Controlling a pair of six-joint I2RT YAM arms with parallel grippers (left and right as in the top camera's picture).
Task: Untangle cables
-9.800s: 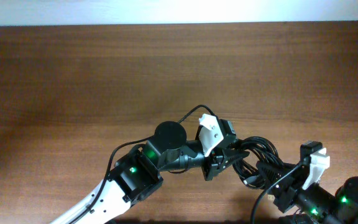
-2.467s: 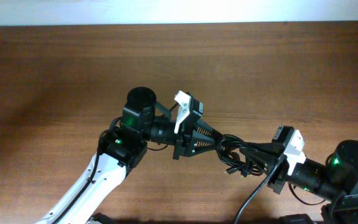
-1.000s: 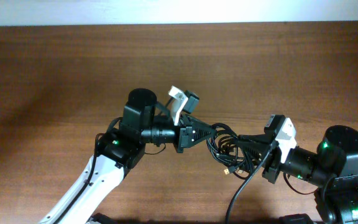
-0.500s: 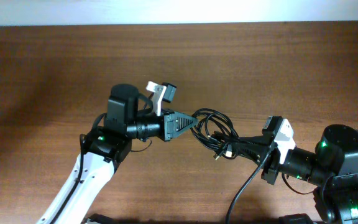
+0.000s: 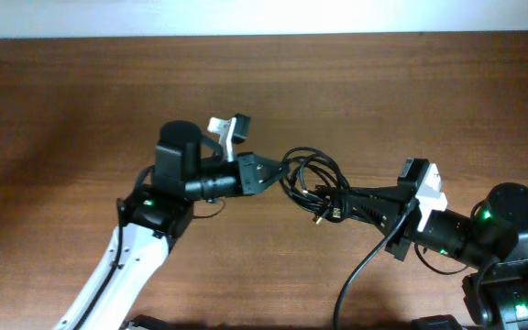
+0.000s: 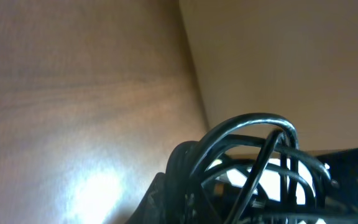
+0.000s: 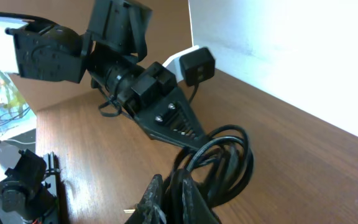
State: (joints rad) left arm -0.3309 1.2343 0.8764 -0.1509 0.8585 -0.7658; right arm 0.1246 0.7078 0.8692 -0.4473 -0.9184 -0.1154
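The cables (image 5: pixel 312 174) form a small tangle of thin black loops, held above the wooden table between my two arms. My left gripper (image 5: pixel 280 170) is shut on the bundle's left side, and my right gripper (image 5: pixel 337 203) is shut on its lower right side. A small light-tipped plug (image 5: pixel 320 218) dangles below the bundle. In the left wrist view the cables (image 6: pixel 253 121) arch up from my shut fingers (image 6: pixel 173 183). In the right wrist view the cables (image 7: pixel 232 152) loop out of my shut right gripper (image 7: pixel 178 186) towards the left gripper (image 7: pixel 194 140).
The brown wooden table (image 5: pixel 108 92) runs back to a white wall along its far edge. A thicker black cord (image 5: pixel 360 275) trails from the right arm towards the front edge. The left arm's white link (image 5: pixel 126 266) lies at the lower left.
My left gripper has drawn left and back with its part of the cables, spreading the tangle into wider loops. The right gripper has moved back and slightly left, still gripping.
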